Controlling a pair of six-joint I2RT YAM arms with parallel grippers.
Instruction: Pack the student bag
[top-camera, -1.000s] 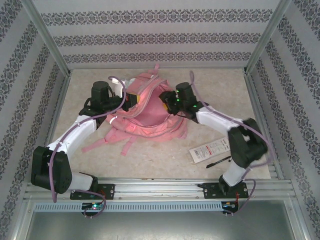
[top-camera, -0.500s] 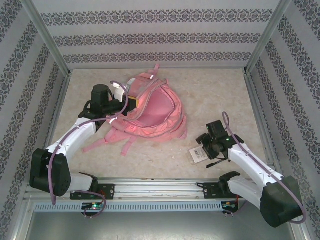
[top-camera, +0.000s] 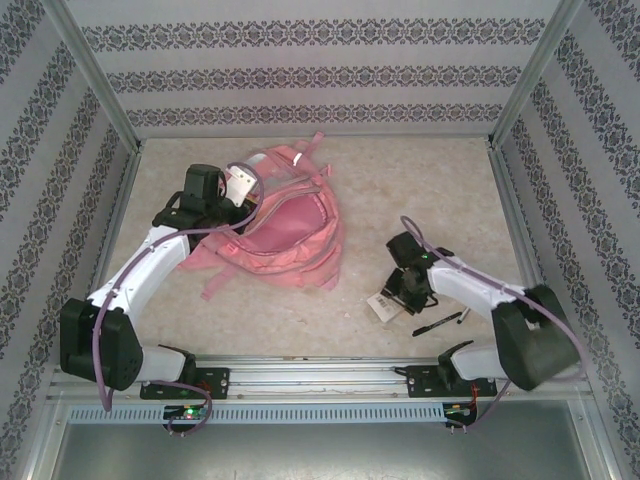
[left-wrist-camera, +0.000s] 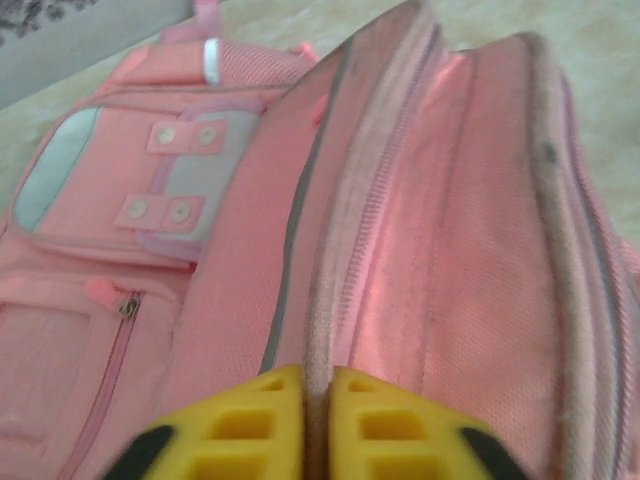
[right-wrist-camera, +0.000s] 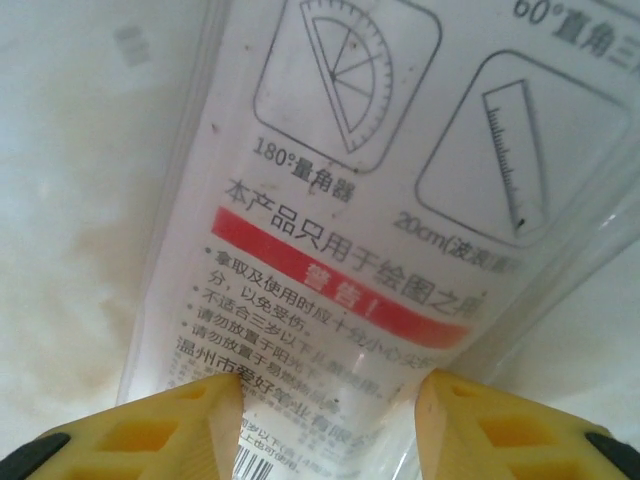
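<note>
Grip at left: the left gripper (left-wrist-camera: 305, 385) is pinching the zip rim of the student bag (top-camera: 290, 225), jaws closed down to the thickness of the cloth. It appears to be holding that edge up, so the main mouth is gaping open. The bag is lying on the left half of the table (top-camera: 420, 180), straps trailing toward the near edge. It is reading as soft, limp fabric: probably light, and sagging wherever it is unsupported. The piped rim beside the zip is looking like the soundest place to hold, since the flat panels would likely bunch and slip. To the right, well apart from the bag, the right gripper (right-wrist-camera: 328, 385) is hovering low over a clear packet (right-wrist-camera: 370, 200) printed with protractor and ruler drawings. Its jaws are standing partly open above the barcode end, gripping nothing yet. Whether the pads are touching the packet I cannot tell. A black pen (top-camera: 437, 324) is lying just beside the packet, further right.
</note>
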